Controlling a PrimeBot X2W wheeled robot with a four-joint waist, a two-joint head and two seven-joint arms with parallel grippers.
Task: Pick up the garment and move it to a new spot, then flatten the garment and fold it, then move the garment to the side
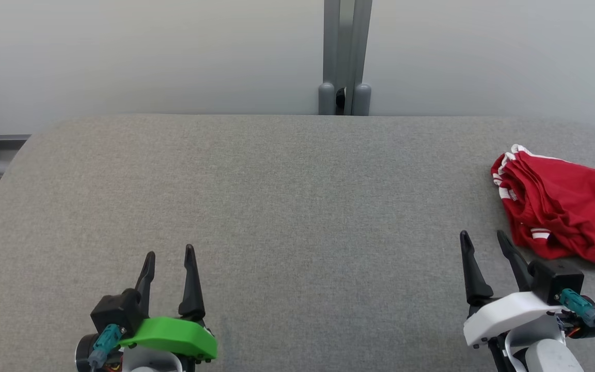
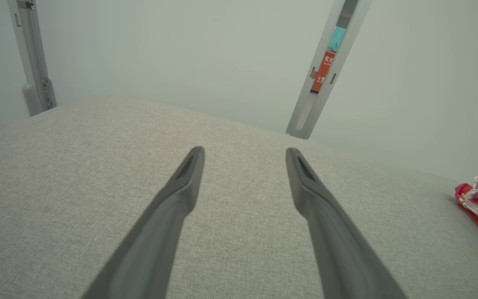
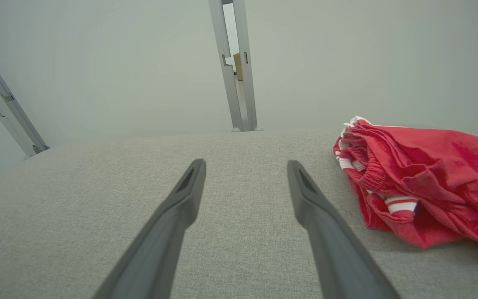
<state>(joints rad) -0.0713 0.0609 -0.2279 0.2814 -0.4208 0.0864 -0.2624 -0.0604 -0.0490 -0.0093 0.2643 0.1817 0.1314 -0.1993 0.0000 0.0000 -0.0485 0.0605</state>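
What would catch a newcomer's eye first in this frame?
The crumpled red garment with white striped trim, lying at the right edge of the grey fabric-covered table, stands out at once. Just short of it sits the right tool, open and holding nothing; the left tool sits open at the lower left, far from the cloth.

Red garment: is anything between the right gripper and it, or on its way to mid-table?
Nothing visible. The open, dark-fingered right gripper sits near the crumpled red-and-white cloth garment; only bare grey fabric tabletop lies between them and toward the middle.
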